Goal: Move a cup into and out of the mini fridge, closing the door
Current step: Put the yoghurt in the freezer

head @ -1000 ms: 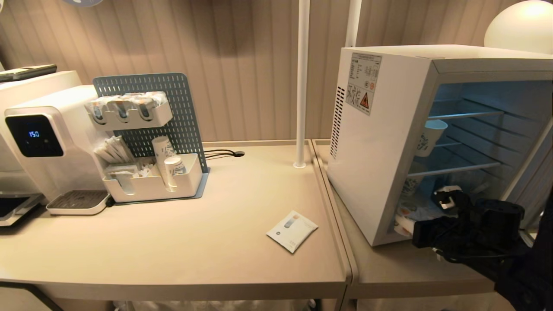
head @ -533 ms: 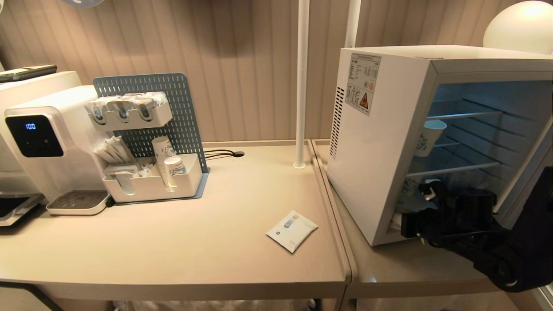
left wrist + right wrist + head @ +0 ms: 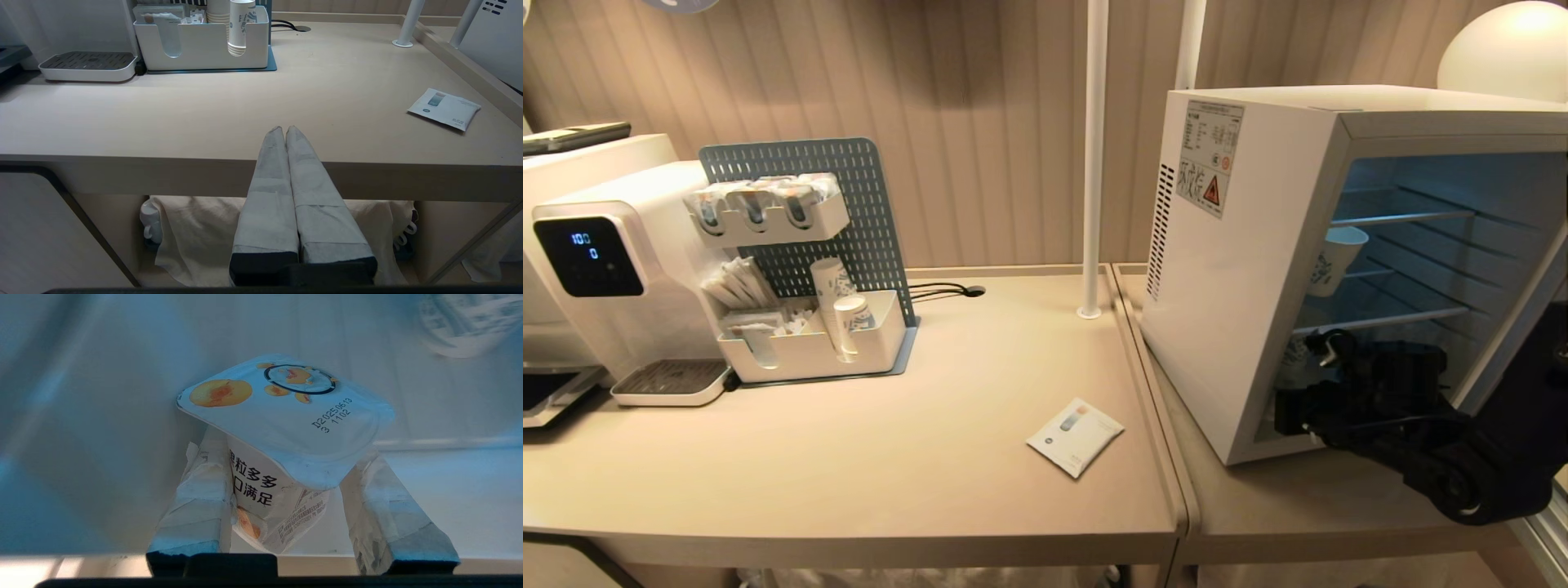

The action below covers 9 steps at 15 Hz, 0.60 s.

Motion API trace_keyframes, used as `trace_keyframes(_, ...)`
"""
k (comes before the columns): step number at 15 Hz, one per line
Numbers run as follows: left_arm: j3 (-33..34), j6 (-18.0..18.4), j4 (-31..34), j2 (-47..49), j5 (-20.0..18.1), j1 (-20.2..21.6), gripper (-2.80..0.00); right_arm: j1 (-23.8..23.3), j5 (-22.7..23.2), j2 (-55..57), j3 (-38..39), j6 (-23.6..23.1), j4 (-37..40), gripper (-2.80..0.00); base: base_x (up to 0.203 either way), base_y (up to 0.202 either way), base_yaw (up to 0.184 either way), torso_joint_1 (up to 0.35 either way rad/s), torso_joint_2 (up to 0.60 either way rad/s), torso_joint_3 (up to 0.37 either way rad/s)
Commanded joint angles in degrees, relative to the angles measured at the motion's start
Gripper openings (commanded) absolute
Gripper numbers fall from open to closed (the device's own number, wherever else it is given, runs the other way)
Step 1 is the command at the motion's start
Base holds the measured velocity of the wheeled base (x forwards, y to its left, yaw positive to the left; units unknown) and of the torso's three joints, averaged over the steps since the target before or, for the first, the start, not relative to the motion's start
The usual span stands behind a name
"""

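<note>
right gripper [image 3: 282, 498] clamped on cup [image 3: 282, 428] below lid rim, likely keeps it upright | inside mini fridge [image 3: 1241, 269] bottom compartment, under wire shelf | left gripper [image 3: 285, 134] pinched closed, parked at table edge

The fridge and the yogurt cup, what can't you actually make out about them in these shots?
- Head view: the cup is hidden behind the right gripper inside the fridge.
- Head view: the door is cut off by the picture's edge.
- Right wrist view: the cup sits between the fingers; its base, and whether it rests on the floor, is hidden.
- Right wrist view: the paper cup is blurred.
</note>
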Motion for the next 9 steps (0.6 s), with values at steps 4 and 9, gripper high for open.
trace_keyframes(4,0.1,-0.1,0.0,0.1,0.1,0.0,-2.80,-0.8,-3.8,-2.6,-5.4,-1.5,2.5,-2.80,0.000,0.000,0.000,0.000,0.00,0.000)
trace_keyframes(9,0.1,-0.1,0.0,0.1,0.0,0.0,-2.80,-0.5,-11.4,2.8,-8.7,-1.7,-0.6,-2.80,0.000,0.000,0.000,0.000,0.00,0.000)
